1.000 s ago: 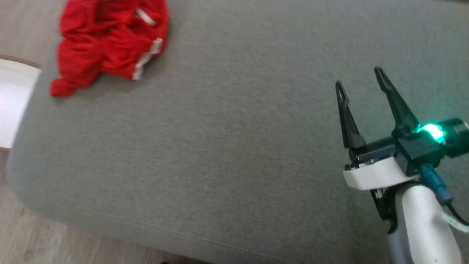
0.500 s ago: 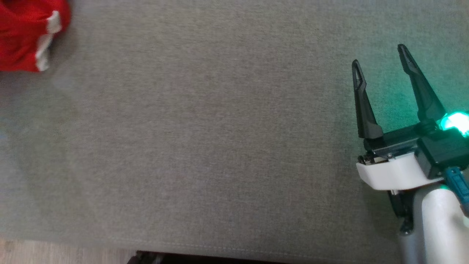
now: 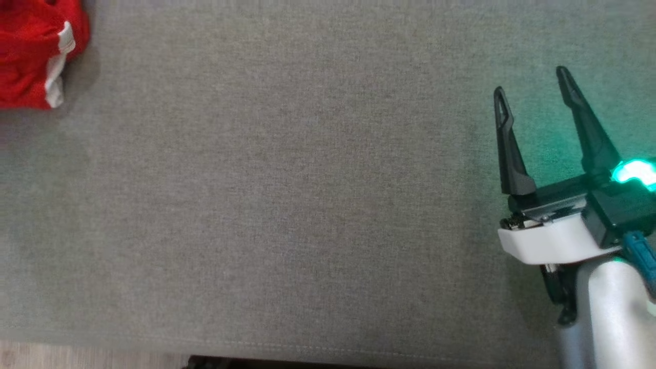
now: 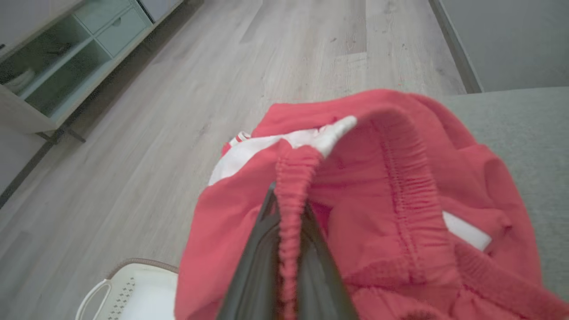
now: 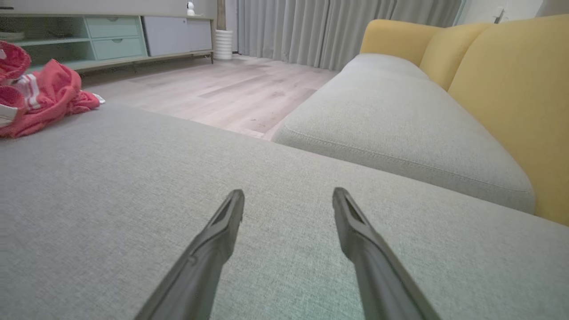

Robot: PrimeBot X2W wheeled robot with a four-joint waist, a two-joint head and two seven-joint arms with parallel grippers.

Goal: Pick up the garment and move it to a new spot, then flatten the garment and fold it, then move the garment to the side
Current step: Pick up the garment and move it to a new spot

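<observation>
1. The red garment [image 3: 31, 56] lies bunched at the left end of the grey cushion [image 3: 307, 205]. It looks light, limp and not slippery.
2. My left gripper [image 4: 289, 209] is clamped on its elastic waistband [image 4: 402, 151], a sound hold, I judge.
3. My right gripper [image 3: 531, 82] hovers spread wide, empty, well apart.
4. Beyond: wood floor [image 4: 222, 66], yellow sofa back [image 5: 511, 89].

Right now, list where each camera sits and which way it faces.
Head view: on the head, looking down on the grey cushion; the open right hand at lower right, red shorts at upper left.
Left wrist view: on the left wrist, looking along the left hand, shut on the shorts' elastic waistband, toward the wood floor.
Right wrist view: on the right wrist, looking low across the cushion toward the yellow sofa; its open fingers below.
Shared: all three show the shorts and cushion.
</observation>
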